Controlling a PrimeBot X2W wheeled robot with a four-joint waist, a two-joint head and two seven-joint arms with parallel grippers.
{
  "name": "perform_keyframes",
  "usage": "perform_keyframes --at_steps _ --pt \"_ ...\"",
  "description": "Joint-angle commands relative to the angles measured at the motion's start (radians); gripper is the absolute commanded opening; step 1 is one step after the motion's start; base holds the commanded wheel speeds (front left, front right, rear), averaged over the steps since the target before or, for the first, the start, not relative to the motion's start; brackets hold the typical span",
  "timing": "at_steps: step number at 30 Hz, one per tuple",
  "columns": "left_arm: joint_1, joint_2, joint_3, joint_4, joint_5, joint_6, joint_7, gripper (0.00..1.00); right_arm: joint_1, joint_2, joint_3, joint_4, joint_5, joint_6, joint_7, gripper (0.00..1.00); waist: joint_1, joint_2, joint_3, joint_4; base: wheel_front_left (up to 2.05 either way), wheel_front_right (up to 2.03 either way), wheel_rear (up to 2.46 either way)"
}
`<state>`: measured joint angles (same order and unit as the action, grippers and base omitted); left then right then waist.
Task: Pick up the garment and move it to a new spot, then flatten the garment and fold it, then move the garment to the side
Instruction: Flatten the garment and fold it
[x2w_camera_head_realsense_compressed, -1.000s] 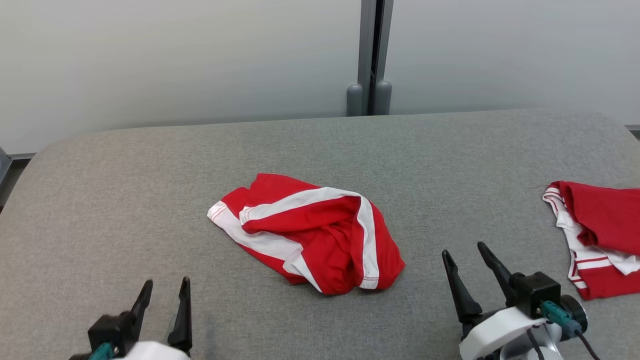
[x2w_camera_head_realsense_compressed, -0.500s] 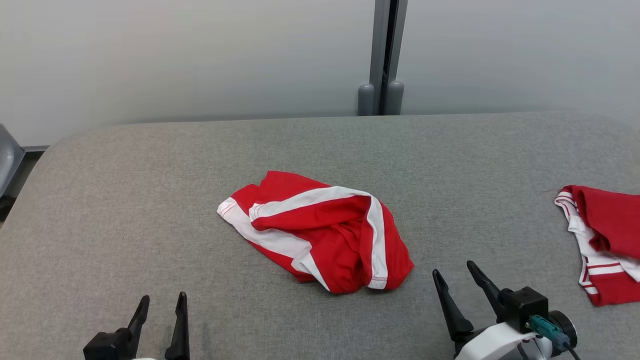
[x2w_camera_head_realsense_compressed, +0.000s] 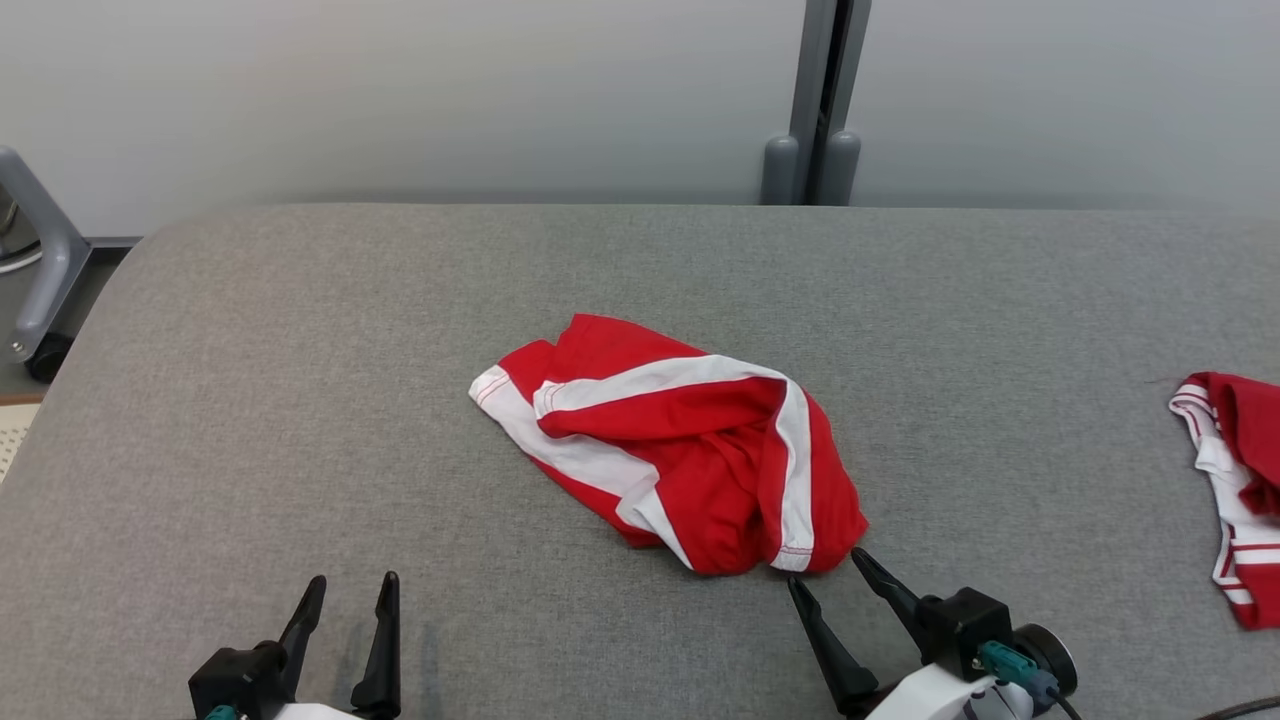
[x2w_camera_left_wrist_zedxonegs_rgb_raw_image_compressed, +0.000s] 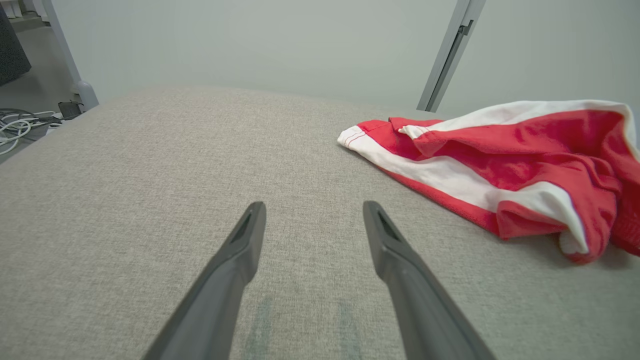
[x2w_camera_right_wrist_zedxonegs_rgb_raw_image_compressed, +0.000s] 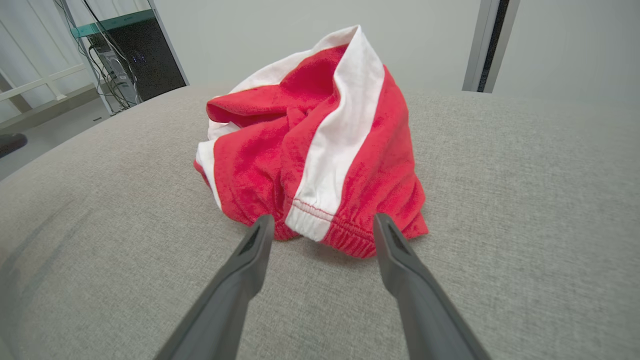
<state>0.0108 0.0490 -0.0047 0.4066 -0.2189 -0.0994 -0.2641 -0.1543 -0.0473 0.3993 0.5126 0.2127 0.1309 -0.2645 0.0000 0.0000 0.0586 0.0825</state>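
1. Two red-and-white garments on one desk.
2. Task garment crumpled mid-desk, long axis far-left to near-right, elastic end pointing near-right.
3. At right edge, well apart: second garment.
4. Spread wide, empty: right fingers, tips just beside garment's near-right end.
5. Likewise wide, empty: left fingers, near left.

Both spread wide: left claw, right claw.

The left claw and right claw share long tapered black fingers — black mounts, white shells, teal plugs.
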Motion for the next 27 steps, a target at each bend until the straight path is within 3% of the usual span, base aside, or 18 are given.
perform_keyframes --at_steps 1,19,20,21,23,24,27 --pt "-0.024 0.004 -0.002 0.002 -0.004 -0.004 0.000 1.00 -0.020 -0.007 0.006 0.008 0.005 0.000 0.001 1.00 0.0000 0.0000 0.010 0.011 0.00 0.00 0.00" --pt "-0.037 0.004 -0.021 0.007 -0.027 0.000 0.000 1.00 -0.090 -0.007 0.005 0.069 -0.023 0.000 0.001 1.00 0.0000 0.0000 0.045 0.051 0.00 0.00 0.00" --pt "-0.035 0.004 -0.022 0.007 -0.030 0.001 0.000 1.00 -0.089 -0.007 0.005 0.072 -0.023 0.000 0.001 0.92 0.0000 0.0000 0.045 0.051 0.00 0.00 0.00" --pt "-0.033 0.004 -0.023 0.008 -0.031 0.000 0.000 1.00 -0.090 -0.007 0.004 0.077 -0.026 0.000 0.001 0.60 0.0000 0.0000 0.046 0.050 0.00 0.00 0.00" --pt "-0.031 0.003 -0.026 0.012 -0.035 -0.001 0.000 1.00 -0.099 -0.007 0.000 0.086 -0.031 0.000 0.001 0.12 0.0000 0.0000 0.048 0.049 0.00 0.00 0.00" --pt "-0.031 0.004 -0.025 0.012 -0.038 -0.001 0.000 1.00 -0.103 -0.007 -0.006 0.093 -0.036 0.000 0.001 0.00 0.0000 0.0000 0.049 0.049 0.00 0.00 0.00" --pt "-0.033 0.004 -0.026 0.013 -0.041 0.001 0.000 1.00 -0.113 -0.007 -0.030 0.114 -0.050 0.000 0.001 0.00 0.0000 0.0000 0.047 0.050 0.00 0.00 0.00"
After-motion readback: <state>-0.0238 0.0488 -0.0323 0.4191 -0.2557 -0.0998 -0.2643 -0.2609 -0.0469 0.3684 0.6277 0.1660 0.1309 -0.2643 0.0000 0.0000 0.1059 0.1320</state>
